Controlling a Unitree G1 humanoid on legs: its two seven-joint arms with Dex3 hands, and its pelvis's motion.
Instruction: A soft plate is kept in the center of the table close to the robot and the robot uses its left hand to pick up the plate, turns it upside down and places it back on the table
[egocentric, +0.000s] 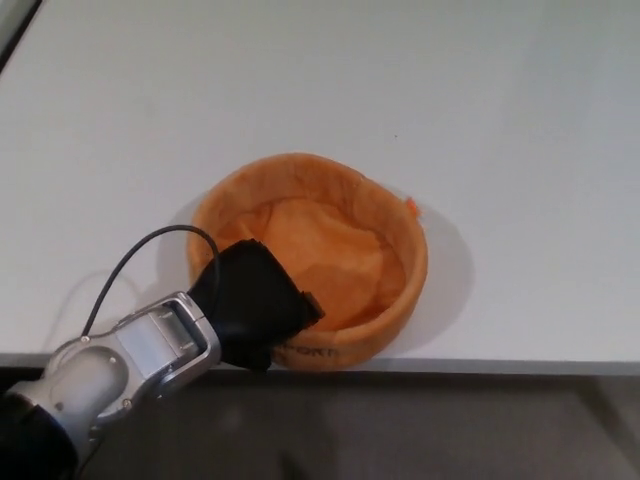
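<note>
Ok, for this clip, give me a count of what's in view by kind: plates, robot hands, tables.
Soft orange plate: 1, open side up, near the table's front edge
Robot hand, the left hand: 1, at the plate's near-left rim
White table: 1
Total: 3

The plate (330, 230) sat on the table (300, 90), right side up, at the near edge. The left hand (255, 305) was at the plate's near-left rim, touching it. A cable (130, 265) looped left of the plate, over the table.
</note>
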